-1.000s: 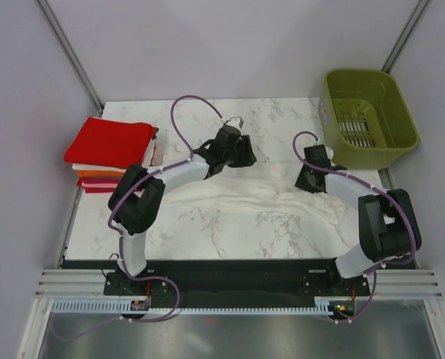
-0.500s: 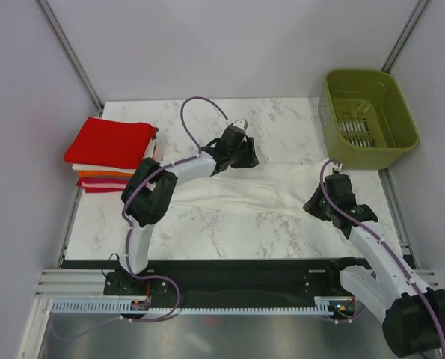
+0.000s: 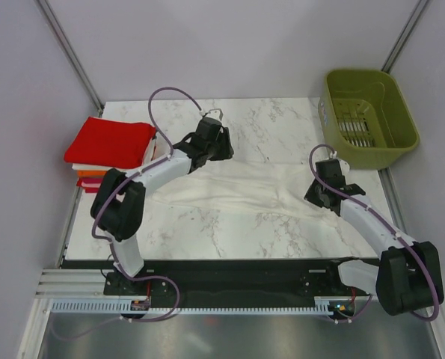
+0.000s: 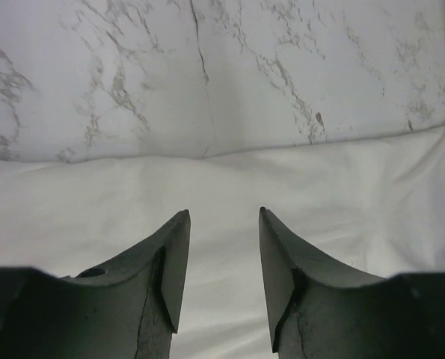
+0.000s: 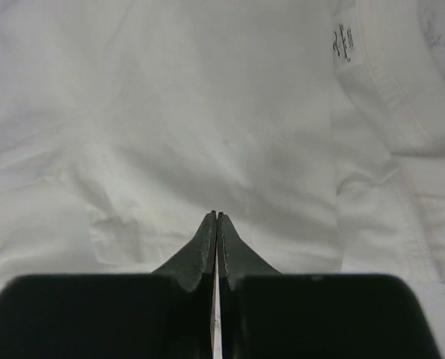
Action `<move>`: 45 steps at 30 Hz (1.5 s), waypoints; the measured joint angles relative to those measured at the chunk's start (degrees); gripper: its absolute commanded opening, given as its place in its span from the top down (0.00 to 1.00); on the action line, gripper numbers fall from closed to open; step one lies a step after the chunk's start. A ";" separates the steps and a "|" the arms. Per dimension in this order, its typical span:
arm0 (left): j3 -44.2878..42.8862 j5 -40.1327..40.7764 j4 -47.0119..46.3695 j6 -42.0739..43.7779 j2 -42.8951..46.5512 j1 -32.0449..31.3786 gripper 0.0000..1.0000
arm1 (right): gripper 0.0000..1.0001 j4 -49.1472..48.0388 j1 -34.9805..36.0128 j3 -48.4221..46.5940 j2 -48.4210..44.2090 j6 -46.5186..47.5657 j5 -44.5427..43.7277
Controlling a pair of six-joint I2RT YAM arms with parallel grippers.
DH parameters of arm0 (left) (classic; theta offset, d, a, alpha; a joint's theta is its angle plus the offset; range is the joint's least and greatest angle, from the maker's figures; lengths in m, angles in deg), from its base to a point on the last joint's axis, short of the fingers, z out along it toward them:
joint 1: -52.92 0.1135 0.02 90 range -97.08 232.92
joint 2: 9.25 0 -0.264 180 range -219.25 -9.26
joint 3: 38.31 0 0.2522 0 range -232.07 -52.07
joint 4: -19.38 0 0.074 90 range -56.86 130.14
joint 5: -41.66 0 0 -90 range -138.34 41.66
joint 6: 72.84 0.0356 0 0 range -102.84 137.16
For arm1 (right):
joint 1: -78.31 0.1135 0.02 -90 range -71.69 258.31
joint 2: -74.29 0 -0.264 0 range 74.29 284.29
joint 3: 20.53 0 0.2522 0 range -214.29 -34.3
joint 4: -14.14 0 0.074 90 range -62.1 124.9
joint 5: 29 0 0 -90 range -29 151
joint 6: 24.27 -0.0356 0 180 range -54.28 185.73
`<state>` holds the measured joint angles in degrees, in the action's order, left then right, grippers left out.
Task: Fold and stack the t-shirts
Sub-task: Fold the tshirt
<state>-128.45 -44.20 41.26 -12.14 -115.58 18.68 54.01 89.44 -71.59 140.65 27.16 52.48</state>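
Note:
A large white t-shirt (image 3: 244,194) lies spread and wrinkled across the marble table (image 3: 282,123). My left gripper (image 3: 215,146) hovers open over its far left edge; in the left wrist view the open gripper (image 4: 222,218) is above the white cloth (image 4: 95,202), holding nothing. My right gripper (image 3: 319,193) is over the shirt's right end; in the right wrist view it (image 5: 217,217) is shut above the cloth (image 5: 170,112), no cloth visible between the jaws, and the collar label (image 5: 342,41) is ahead to the right. A stack of folded shirts, red (image 3: 106,142) on top and orange (image 3: 87,174) below, sits at the far left.
An olive-green plastic basket (image 3: 387,142) stands at the back right corner, just behind the right arm. The stack lies at the table's left edge. Bare marble (image 4: 207,75) shows beyond the shirt's far edge.
My left gripper has moved left along the shirt's far edge. My right gripper swung toward the front right, then came back a little. The shirt still lies about where it was.

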 measured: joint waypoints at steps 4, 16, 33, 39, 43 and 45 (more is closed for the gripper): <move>0.11 1.60 1.11 0.61 4.04 2.49 0.90 | 1.00 -2.21 0.00 -2.40 3.19 0.96 -1.88; 1.62 3.50 7.30 0.79 0.79 17.53 0.98 | 1.00 -7.76 0.00 -5.05 13.05 1.27 -3.63; -1.11 9.49 14.36 -9.88 -8.31 18.25 0.98 | 1.00 -13.62 0.00 -18.93 33.92 -1.03 -6.58; 8.48 11.32 14.51 -14.21 -1.14 17.00 0.98 | 1.00 -14.27 -0.39 -32.39 44.94 -1.53 -6.86; 13.38 11.74 15.17 -15.74 3.06 14.95 0.98 | 1.00 -12.92 -0.74 -44.89 53.88 -0.79 -6.08; 16.11 11.96 15.78 -16.44 5.42 13.00 0.98 | 1.00 -11.91 -0.87 -50.27 57.29 -0.02 -5.20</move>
<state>-112.34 -32.24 57.04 -28.57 -110.16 31.68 42.10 88.57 -121.86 197.94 27.14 47.28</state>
